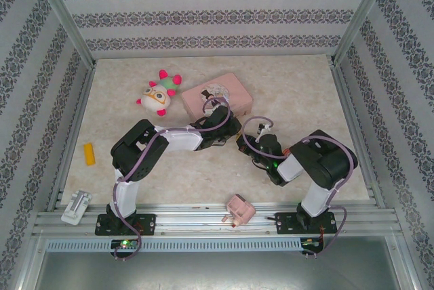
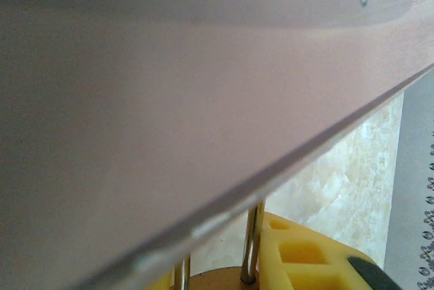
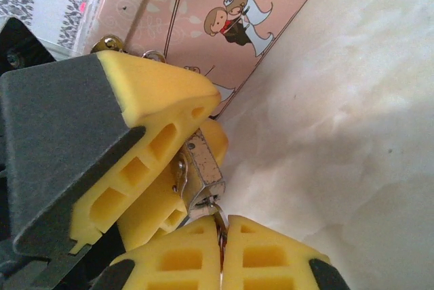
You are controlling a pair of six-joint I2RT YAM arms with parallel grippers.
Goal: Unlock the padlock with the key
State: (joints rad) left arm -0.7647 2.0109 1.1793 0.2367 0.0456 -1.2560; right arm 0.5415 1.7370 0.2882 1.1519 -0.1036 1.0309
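Top view: the left gripper (image 1: 232, 132) and the right gripper (image 1: 246, 145) are found tip to tip near the middle of the table (image 1: 325, 100), just before the near side of the pink tin (image 1: 217, 97), which lies toward the far edge. Left wrist view: the padlock (image 2: 217, 282) is clamped between the left arm's yellow fingers (image 2: 305, 256), and its silver shackle (image 2: 251, 242) rises to the edge of the tin. Right wrist view: the padlock body is gripped in the left fingers, close beside the tin's illustrated side. The right pads (image 3: 264, 259) are pressed together on the key (image 3: 219, 225), a thin metal piece whose upper end touches the padlock's underside. Whether it is seated in the keyhole cannot be told.
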